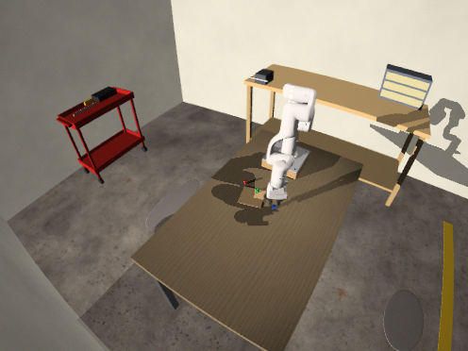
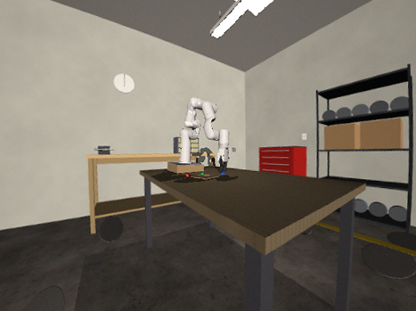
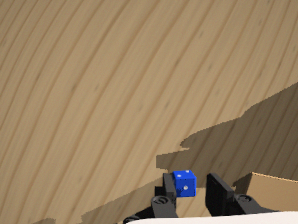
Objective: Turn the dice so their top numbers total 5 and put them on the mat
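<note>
A blue die (image 3: 184, 183) lies on the wooden table just off the edge of the tan mat (image 3: 278, 187). My gripper (image 3: 187, 188) is lowered around it, the fingers standing apart on either side, with a gap to the right finger. In the top view the blue die (image 1: 273, 207) sits under the gripper (image 1: 275, 203) beside the mat (image 1: 251, 197). A green die (image 1: 257, 191) lies on the mat. A red die (image 1: 245, 182) lies on the table beyond the mat's far edge. The top faces are too small to read.
The arm's base plate (image 1: 286, 162) stands just behind the mat. A wooden workbench (image 1: 340, 94) runs along the wall behind the table. A red cart (image 1: 101, 129) stands far off on the left.
</note>
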